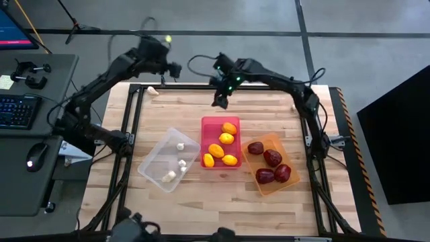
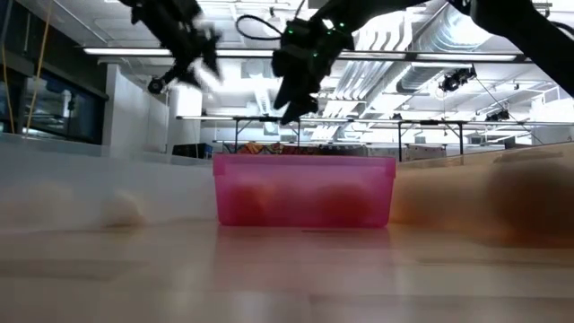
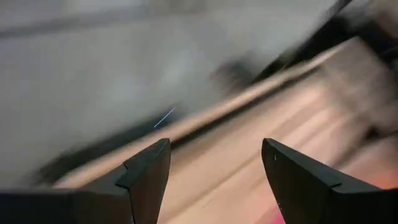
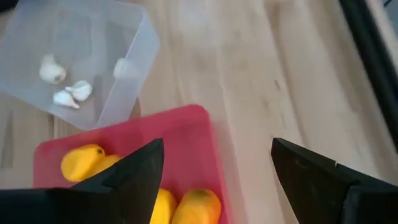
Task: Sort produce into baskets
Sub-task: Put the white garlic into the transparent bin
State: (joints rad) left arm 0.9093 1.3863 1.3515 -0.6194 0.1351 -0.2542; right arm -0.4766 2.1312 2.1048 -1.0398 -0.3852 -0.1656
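1. One garlic bulb point(image 1: 154, 91) lay loose at the table's far-left corner, outside every basket; the left gripper point(image 1: 173, 69) hung up at about two o'clock from it in the high view, fingers apart and empty, the nearer arm by my reckoning.
2. The right gripper point(image 1: 220, 101) hovered at twelve o'clock of the red basket point(image 1: 210, 122), fingers apart, empty.
3. The bulb's long axis ran roughly left to right in the high view.
4. The clear basket point(image 1: 153, 161) held garlic, the red basket lemons, the orange basket point(image 1: 267, 185) dark red fruit.
5. The wooden table point(image 1: 269, 107) sat in an open workshop.
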